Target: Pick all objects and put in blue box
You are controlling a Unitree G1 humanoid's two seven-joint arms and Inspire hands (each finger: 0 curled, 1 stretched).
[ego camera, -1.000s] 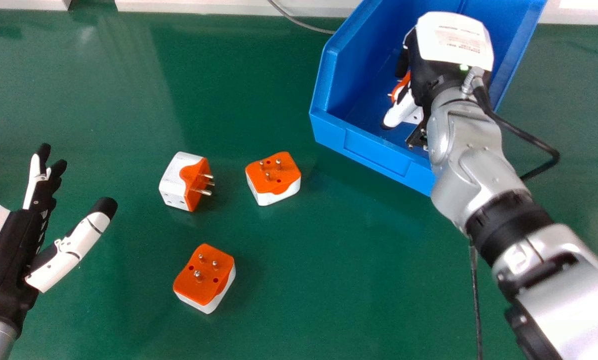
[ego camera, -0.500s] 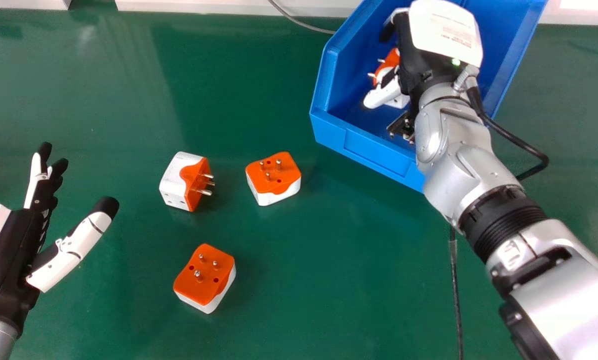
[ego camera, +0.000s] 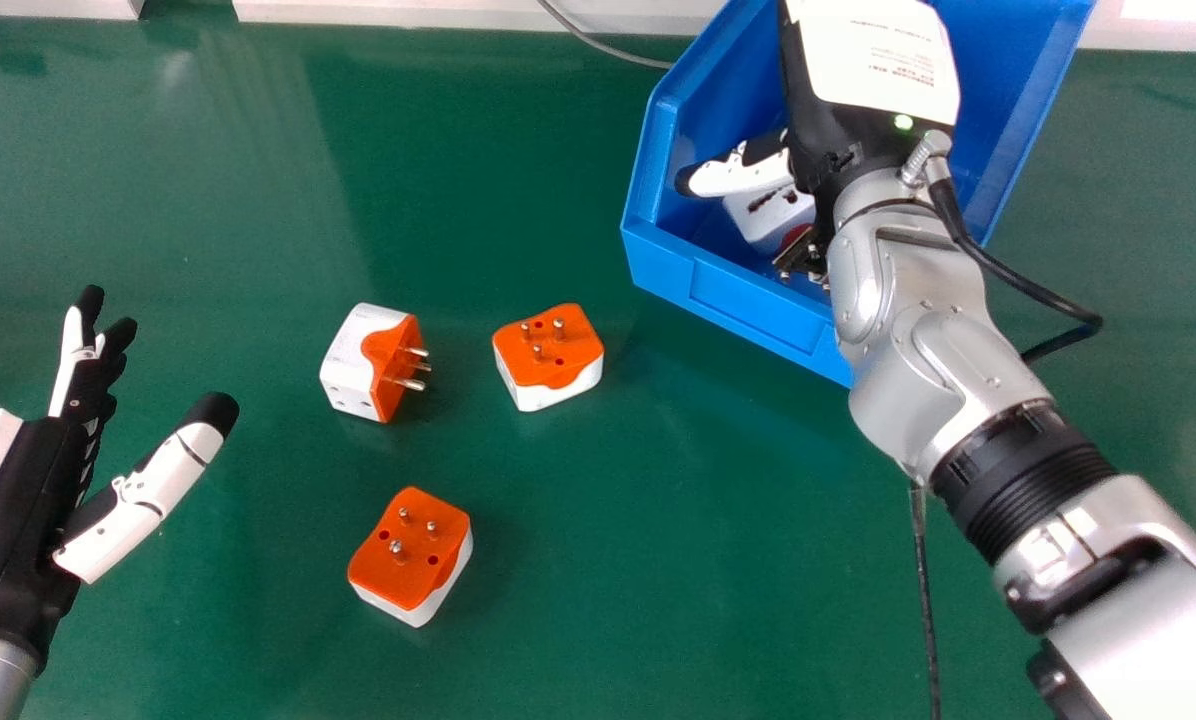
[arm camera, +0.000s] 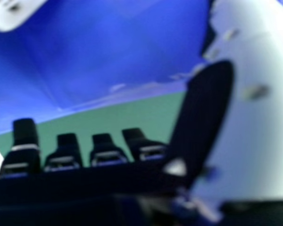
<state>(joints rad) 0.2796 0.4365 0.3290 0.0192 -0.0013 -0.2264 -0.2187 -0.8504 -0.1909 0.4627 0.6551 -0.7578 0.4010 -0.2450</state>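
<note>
Since half a second ago, our right hand [ego camera: 743,174] has swung its thumb outward inside the blue box [ego camera: 753,300], and where orange showed beneath it, a white socket face now does. We judge that hand released, its fingers relaxed and the thumb spread, likely so the boxed adapter [ego camera: 763,215] could drop within the walls. That adapter lies tilted beside the thumb. Three more wait on the worktop [ego camera: 658,560]: a side-lying adapter [ego camera: 371,362] with its pins pointing toward the box, a pins-up adapter [ego camera: 548,357] nearer the box, and a near adapter [ego camera: 410,556], also pins up. They look like hard plastic, blocky and round-cornered, white bodies under orange faces with shiny metal prongs. The worktop is smooth green, faintly reflective. Our left hand [ego camera: 13,520] rests open at the head view's left.
</note>
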